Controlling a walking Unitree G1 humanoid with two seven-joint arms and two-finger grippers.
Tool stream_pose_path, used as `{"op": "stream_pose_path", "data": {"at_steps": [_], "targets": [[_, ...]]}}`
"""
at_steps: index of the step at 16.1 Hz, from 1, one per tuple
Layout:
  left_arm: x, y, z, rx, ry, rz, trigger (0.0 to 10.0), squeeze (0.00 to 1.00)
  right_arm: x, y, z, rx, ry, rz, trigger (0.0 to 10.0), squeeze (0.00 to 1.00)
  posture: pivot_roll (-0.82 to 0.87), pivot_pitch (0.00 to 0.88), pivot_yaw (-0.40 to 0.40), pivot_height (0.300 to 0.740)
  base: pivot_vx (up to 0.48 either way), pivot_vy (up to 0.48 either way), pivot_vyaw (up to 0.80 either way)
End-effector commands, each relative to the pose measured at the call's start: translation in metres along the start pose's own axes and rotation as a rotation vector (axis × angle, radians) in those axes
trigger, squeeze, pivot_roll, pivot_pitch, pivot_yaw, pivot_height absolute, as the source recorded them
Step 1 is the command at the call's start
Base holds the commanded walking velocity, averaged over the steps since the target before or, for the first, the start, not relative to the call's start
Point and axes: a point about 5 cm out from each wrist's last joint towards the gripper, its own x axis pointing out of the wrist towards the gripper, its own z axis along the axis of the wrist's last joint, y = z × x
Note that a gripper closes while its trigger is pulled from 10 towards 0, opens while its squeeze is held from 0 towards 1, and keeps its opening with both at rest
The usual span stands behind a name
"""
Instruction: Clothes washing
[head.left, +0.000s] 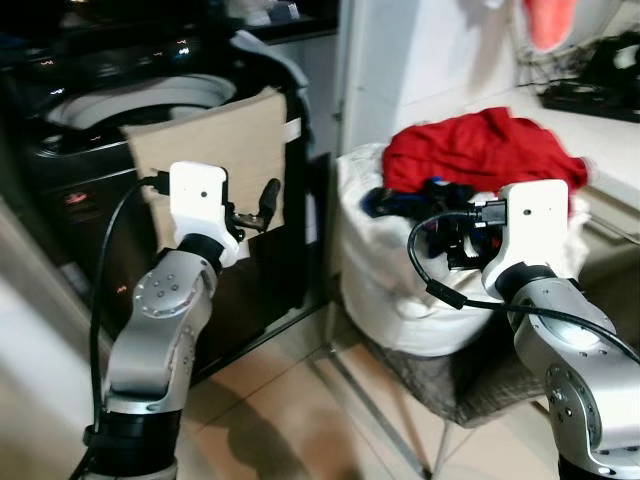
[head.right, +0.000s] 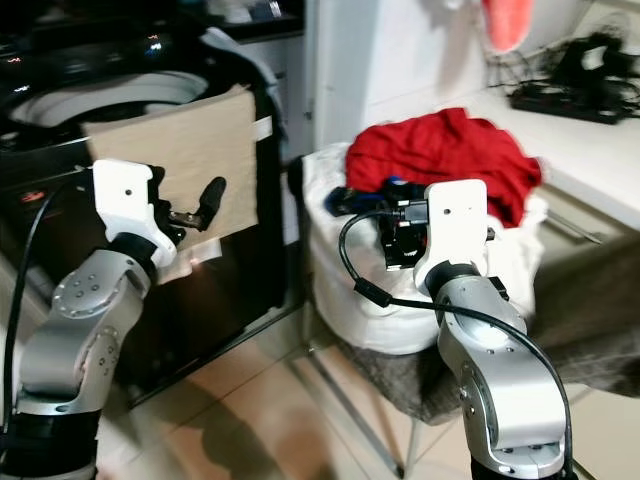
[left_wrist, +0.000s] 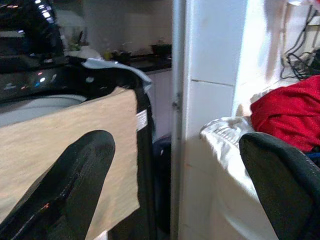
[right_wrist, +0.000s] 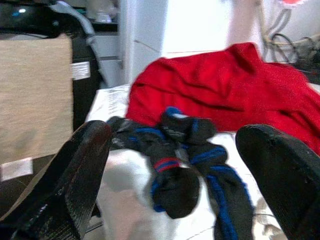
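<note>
Laundry sat heaped in a white basket (head.left: 400, 300) on a grey-covered stand beside the washer: red garment (head.left: 480, 148) on top, dark socks with blue trim (right_wrist: 180, 150) bunched at the near rim. Right end effector (right_wrist: 175, 175) hovered just before the socks, fingers wide apart, nothing between them. Left end effector (left_wrist: 175, 165) was raised between washer and basket, fingers likewise spread and empty, near a tan towel (head.left: 215, 145) draped over the front edge of the dark top-loading washing machine (head.left: 130, 110). Drum opening looked pale; contents could not be made out. White surface (head.left: 600, 135) lay at right behind the basket, cables on it.

Progress, as judged: early. Basket looked full, nothing gripped. Left to do: grasp socks, carry them across, drop into drum, repeat for the red garment.
</note>
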Motion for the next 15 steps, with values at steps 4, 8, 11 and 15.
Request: {"op": "stream_pose_path", "data": {"at_steps": [4,8,11,15], "targets": [[0.005,-0.009,0.008,0.000,-0.019,-0.041,10.0,0.00,-0.002,-0.009,0.003,0.026,-0.027,-0.057,10.0,0.00,-0.09,0.000,0.027,0.740,0.432,0.000,0.00],[0.010,-0.011,0.009,-0.005,-0.021,-0.064,10.0,0.00,-0.006,-0.009,0.004,0.028,-0.043,-0.065,10.0,0.00,-0.11,0.000,0.045,0.740,0.433,0.000,0.00],[0.012,-0.013,0.009,-0.010,-0.021,-0.075,10.0,0.00,-0.008,-0.012,0.007,0.023,-0.060,-0.093,10.0,0.00,-0.12,0.000,0.055,0.740,0.433,0.000,0.00],[0.014,-0.013,0.008,-0.017,-0.019,-0.072,10.0,0.00,-0.009,-0.014,0.010,0.015,-0.070,-0.099,10.0,0.00,-0.12,0.000,0.054,0.740,0.429,0.000,0.00]]}}
